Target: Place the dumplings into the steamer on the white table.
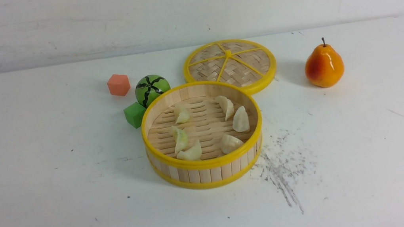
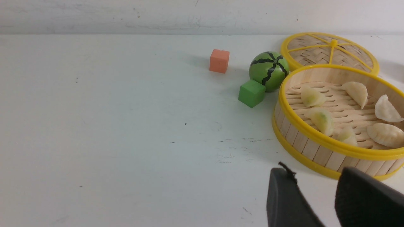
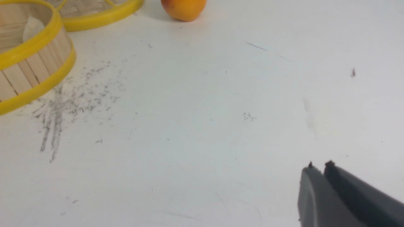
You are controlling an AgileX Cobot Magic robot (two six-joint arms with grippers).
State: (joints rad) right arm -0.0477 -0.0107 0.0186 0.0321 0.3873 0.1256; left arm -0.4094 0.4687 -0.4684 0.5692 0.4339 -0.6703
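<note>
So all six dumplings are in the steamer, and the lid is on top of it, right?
Not quite: the lid lies behind the steamer, not on top, as the front view shows. All six dumplings are indeed inside.

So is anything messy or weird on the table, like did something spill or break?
Nothing looks spilled or broken. The white table just has dark smudgy scuffs beside the steamer, on its right, like something rubbed there.
</note>
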